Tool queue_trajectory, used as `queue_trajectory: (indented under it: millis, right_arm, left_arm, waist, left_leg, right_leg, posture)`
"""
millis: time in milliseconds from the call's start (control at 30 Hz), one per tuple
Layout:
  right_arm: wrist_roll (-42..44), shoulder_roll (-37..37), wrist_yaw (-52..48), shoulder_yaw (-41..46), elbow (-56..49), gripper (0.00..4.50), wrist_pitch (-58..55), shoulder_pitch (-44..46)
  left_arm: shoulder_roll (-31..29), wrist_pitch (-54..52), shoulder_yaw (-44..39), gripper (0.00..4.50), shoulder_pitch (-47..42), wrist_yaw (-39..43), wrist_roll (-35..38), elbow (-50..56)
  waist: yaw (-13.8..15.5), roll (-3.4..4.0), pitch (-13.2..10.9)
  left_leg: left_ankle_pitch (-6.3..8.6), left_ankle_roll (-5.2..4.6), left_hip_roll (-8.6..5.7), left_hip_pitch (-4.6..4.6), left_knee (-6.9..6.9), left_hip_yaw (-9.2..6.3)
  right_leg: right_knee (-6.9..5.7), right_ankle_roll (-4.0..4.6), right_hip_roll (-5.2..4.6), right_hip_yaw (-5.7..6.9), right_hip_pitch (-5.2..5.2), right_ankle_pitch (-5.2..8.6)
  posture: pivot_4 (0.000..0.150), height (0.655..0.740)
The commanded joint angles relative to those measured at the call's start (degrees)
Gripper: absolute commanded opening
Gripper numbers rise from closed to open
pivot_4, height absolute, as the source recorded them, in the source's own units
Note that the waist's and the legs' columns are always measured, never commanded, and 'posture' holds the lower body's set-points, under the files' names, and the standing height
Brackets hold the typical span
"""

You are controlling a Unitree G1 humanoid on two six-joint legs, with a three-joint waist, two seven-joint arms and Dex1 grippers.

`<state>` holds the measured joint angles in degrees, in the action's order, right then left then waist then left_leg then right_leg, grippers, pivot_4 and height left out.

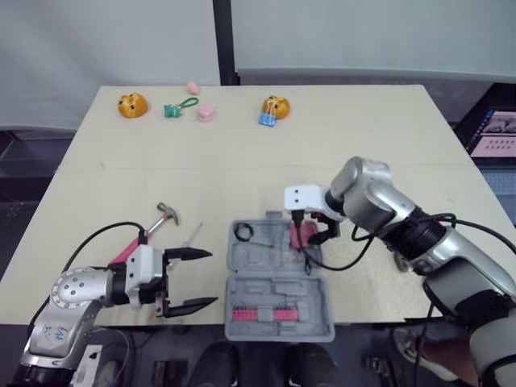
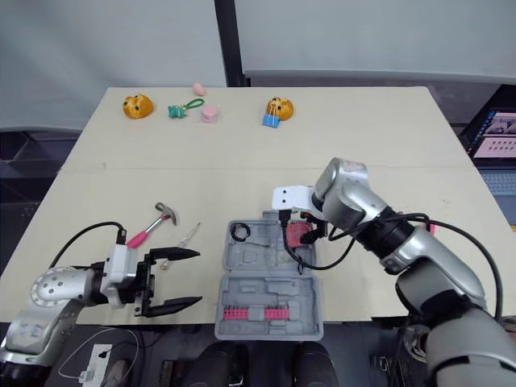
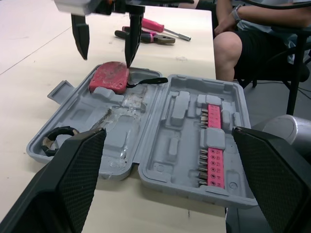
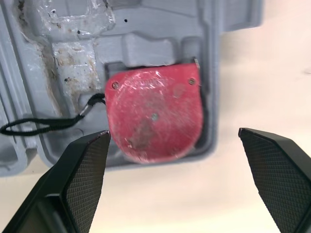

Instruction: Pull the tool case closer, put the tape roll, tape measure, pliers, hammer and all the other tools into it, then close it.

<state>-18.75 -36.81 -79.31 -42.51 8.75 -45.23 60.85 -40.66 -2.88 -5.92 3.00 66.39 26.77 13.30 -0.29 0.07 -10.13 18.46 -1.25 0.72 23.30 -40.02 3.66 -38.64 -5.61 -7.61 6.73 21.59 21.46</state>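
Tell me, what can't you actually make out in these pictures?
Hammer: left eye view, the left gripper covers the end of its pink handle.
Thin tool beside the hammer: eye views, too small to name.
Pliers: left wrist view, partly behind the right gripper.
Seated person: left wrist view, cut off by the top edge.
Tape measure: eye views, partly covered by the right gripper.

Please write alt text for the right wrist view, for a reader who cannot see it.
A red tape measure lies in a corner recess of the open grey tool case, its edge reaching over the rim, its black strap trailing across the case. The right pincer hovers over it, open, one black finger to each side. Beige table shows beside the case.
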Motion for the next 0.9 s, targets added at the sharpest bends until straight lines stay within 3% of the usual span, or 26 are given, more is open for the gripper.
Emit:
queue_trajectory:
  millis: [33,200,400,533,633,733,900]
  right_arm:
    - [1.9,-3.2,0.0,5.5,-5.1,4.47,-0.6,-1.1]
    - [5.1,-6.0,3.7,13.4,-10.6,4.47,-2.6,-7.9]
    - [15.6,-2.8,12.4,30.9,-16.8,4.47,3.1,-20.8]
    - [20.6,-0.6,16.1,36.7,-18.5,4.47,4.5,-26.2]
    - [23.2,0.6,18.8,38.9,-18.9,3.63,5.6,-29.4]
    - [25.5,2.8,22.0,41.3,-19.3,2.12,7.2,-31.7]
    - [26.9,3.6,25.1,41.5,-19.0,2.12,9.8,-34.9]
  left_arm:
    - [0.1,0.8,-0.7,4.5,-0.5,0.2,0.7,0.3]
    - [0.0,1.1,-0.7,4.5,-0.5,0.2,0.6,0.2]
    - [0.4,0.3,-1.3,4.5,-0.9,0.0,2.2,0.7]
    - [-0.2,0.1,-1.7,4.5,-1.1,0.2,2.5,0.5]
    - [-0.5,0.2,-1.9,4.5,-1.0,0.4,2.3,0.4]
    - [-0.5,0.1,-2.0,4.5,-0.8,0.4,2.2,0.7]
    - [-0.6,-0.2,-2.1,4.5,-0.6,0.3,2.2,1.1]
  waist:
    - [0.1,0.0,0.0]
    - [0.1,-0.01,0.0]
    - [0.2,-0.01,0.0]
    - [0.2,-0.01,0.0]
    - [0.2,-0.01,0.0]
    - [0.2,-0.01,0.0]
    - [0.2,-0.01,0.0]
  left_leg:
    - [0.0,0.0,0.0,0.0,0.0,0.0]
    - [0.0,0.01,0.01,-0.01,0.01,0.0]
    - [0.0,0.01,0.0,-0.01,0.02,0.02]
    - [0.0,0.0,0.01,-0.02,0.02,0.0]
    - [0.0,0.0,0.01,-0.02,0.02,0.0]
    - [0.0,0.0,0.01,-0.02,0.02,0.0]
    - [0.0,0.0,0.01,-0.03,0.02,0.01]
  right_leg:
    - [0.0,0.0,0.0,0.0,0.0,0.0]
    - [0.02,0.0,-0.01,0.02,-0.02,0.0]
    - [0.03,0.0,-0.01,0.03,-0.06,0.0]
    - [0.04,0.0,0.0,0.03,-0.08,0.0]
    - [0.03,0.0,0.0,0.03,-0.08,0.0]
    - [0.03,0.0,0.0,0.03,-0.08,0.0]
    - [0.02,0.0,0.01,0.01,-0.08,0.0]
  posture:
    - [0.15,0.6677]
    - [0.15,0.6677]
    - [0.15,0.6677]
    - [0.15,0.6677]
    - [0.15,0.6677]
    - [0.15,0.6677]
    - [0.15,0.6677]
